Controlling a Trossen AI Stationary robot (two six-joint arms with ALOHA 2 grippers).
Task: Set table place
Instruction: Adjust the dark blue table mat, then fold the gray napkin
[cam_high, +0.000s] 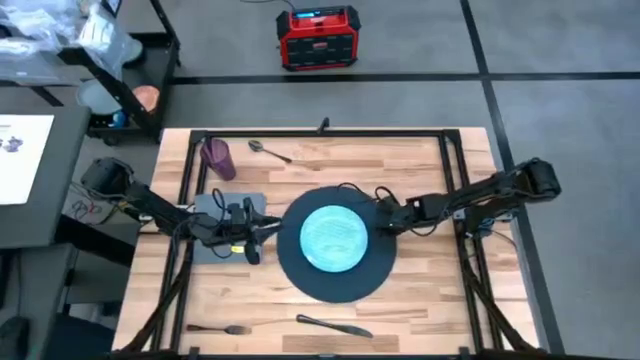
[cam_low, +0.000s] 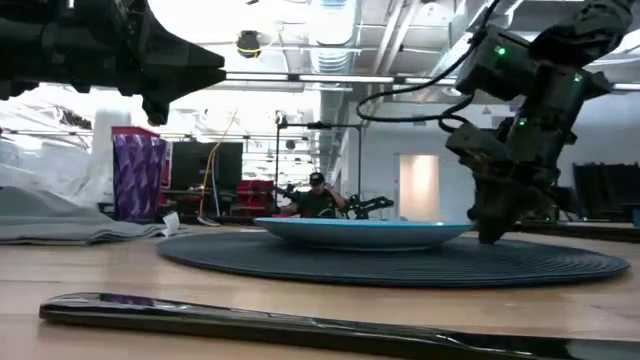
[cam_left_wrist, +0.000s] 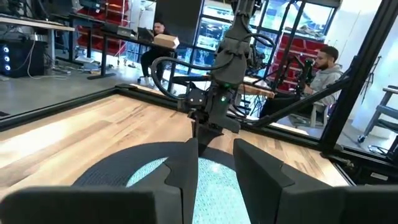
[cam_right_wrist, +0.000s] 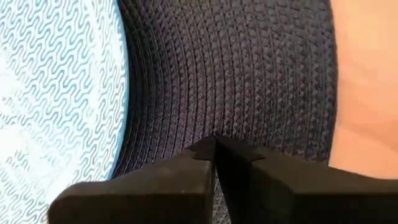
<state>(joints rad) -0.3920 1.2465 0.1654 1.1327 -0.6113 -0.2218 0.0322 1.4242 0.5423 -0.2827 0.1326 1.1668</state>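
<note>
Right claw (cam_high: 381, 222): fingers pressed together with nothing between them, tips low over the large round dark navy woven place mat (cam_high: 336, 286), just beside the right rim of the round light blue patterned plate (cam_high: 335, 238).
Left claw (cam_high: 250, 238): fingers parted and holding nothing, hovering over the grey square cloth napkin (cam_high: 207, 205) at the mat's left edge, pointing toward the plate.
Place mat: flat at the centre of the light wood plank surface (cam_high: 420, 300), with the plate resting in its middle; the setting's base is still being adjusted.
Pieces not yet set: a purple tumbler (cam_high: 217, 158) and a metal spoon (cam_high: 270, 151) lie at the far left; a dark-handled fork (cam_high: 214, 328) and a dark table knife (cam_high: 334, 326) lie along the near edge, well apart from the mat.
Step in hand: judging by the layout, the right claw is still adjusting the plate and mat, and cutlery comes later.
Doing it well: lift the right claw straight up afterwards, so its tips drag neither the weave nor the plate rim.
Knife: it lies flat and thin, so a grasp across the handle, with the tips pressed to the wood, should hold best.
Risk: sliding cutlery may ruck the mat edge; set each piece down beside the plate instead of pushing it in.
Background: people sit beyond the surface, clear of both arms.
</note>
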